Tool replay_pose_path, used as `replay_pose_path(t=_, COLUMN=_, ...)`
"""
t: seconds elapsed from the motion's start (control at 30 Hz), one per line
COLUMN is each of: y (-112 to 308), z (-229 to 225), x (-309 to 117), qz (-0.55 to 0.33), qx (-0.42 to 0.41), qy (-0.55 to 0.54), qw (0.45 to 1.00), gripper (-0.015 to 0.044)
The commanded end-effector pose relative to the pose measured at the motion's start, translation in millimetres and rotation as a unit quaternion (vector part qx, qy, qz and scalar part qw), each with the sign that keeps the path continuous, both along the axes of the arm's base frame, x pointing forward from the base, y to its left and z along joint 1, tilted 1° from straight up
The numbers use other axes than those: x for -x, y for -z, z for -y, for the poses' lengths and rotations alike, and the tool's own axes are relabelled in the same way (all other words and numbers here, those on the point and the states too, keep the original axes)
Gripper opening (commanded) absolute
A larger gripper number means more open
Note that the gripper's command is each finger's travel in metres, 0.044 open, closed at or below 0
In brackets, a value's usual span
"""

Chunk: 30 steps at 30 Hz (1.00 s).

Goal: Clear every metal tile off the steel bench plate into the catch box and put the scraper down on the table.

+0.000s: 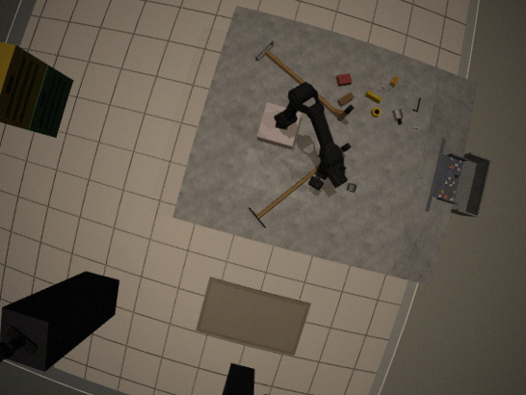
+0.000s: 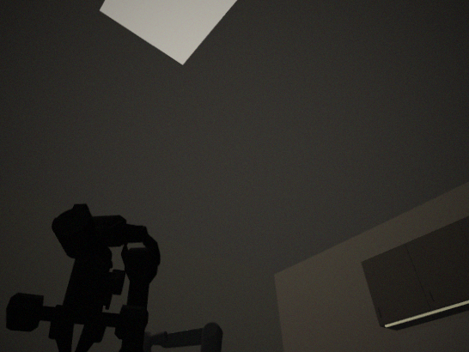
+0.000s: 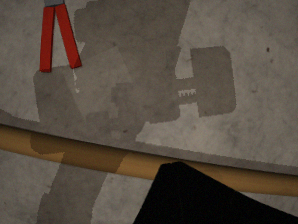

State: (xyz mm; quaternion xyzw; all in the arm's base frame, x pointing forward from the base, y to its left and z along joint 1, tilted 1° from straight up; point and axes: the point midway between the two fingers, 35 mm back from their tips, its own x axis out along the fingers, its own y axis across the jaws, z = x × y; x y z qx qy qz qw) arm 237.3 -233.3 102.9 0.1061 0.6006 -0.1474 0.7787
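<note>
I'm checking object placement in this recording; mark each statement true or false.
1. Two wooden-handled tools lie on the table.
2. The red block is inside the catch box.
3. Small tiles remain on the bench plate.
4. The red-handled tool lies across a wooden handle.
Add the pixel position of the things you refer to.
1. Two wooden-handled tools lie on the table: true.
2. The red block (image 1: 344,79) is inside the catch box (image 1: 482,188): false; it's on the table.
3. Small tiles (image 1: 452,167) remain on the bench plate (image 1: 440,180): true.
4. The red-handled tool (image 3: 46,40) lies across a wooden handle (image 3: 20,141): false; they're apart.
</note>
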Motion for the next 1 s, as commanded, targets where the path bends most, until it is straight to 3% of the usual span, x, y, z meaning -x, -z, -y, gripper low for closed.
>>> replay_pose_path(t=0.0, y=-5, z=-7, x=-9, qz=-0.001, qx=0.005, qy=-0.005, qw=1.0, gripper=0.0)
replay_pose_path(t=0.97, y=-28, z=-99, x=-70, qz=-0.001, qx=0.001, qy=-0.1, qw=0.995, gripper=0.0)
